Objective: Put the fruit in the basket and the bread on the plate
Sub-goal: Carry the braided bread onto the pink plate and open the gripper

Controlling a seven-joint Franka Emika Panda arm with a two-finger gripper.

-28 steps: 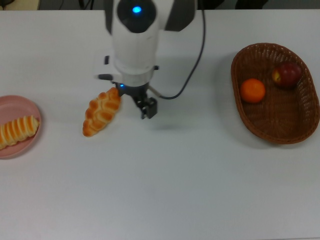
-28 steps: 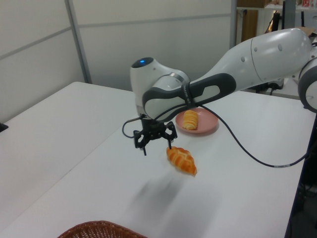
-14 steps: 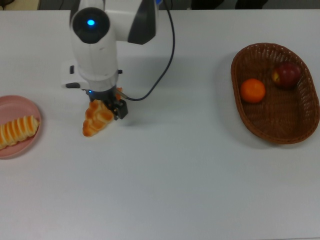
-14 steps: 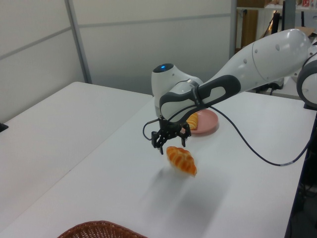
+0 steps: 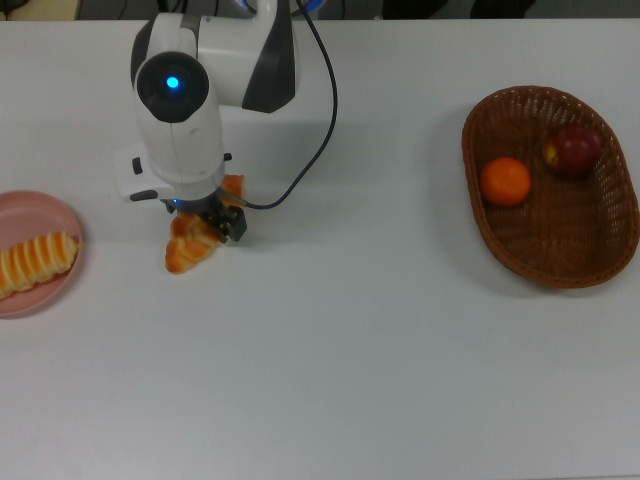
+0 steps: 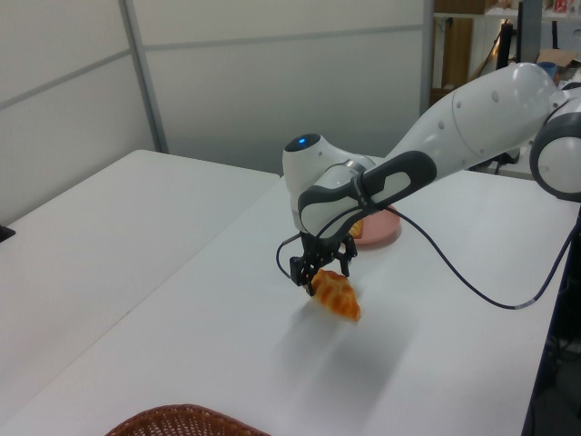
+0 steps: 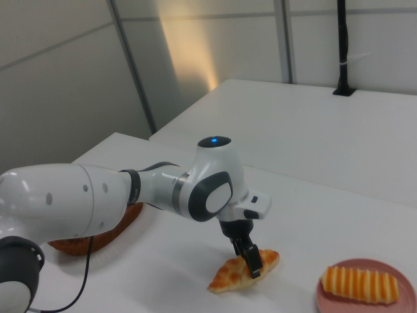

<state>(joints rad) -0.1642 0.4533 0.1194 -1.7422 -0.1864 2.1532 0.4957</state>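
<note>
**Q:** Where does your gripper (image 5: 208, 222) stand?

**A:** Over the middle of the braided pastry (image 5: 193, 245), which lies on the white table (image 5: 350, 340). In the left view the fingers (image 6: 301, 273) straddle it, spread about as wide as the pastry; whether they press on it you cannot tell.

**Q:** And your other items?

**A:** The striped loaf (image 5: 35, 262) lies on the pink plate (image 5: 55, 213) at the top view's left edge. The tangerine (image 5: 505, 181) and the red fruit (image 5: 573, 149) sit apart inside the basket (image 5: 560, 272) at the top view's right. No brand, label or writing is legible; the arm (image 5: 215, 60) shows only a blue light.
</note>
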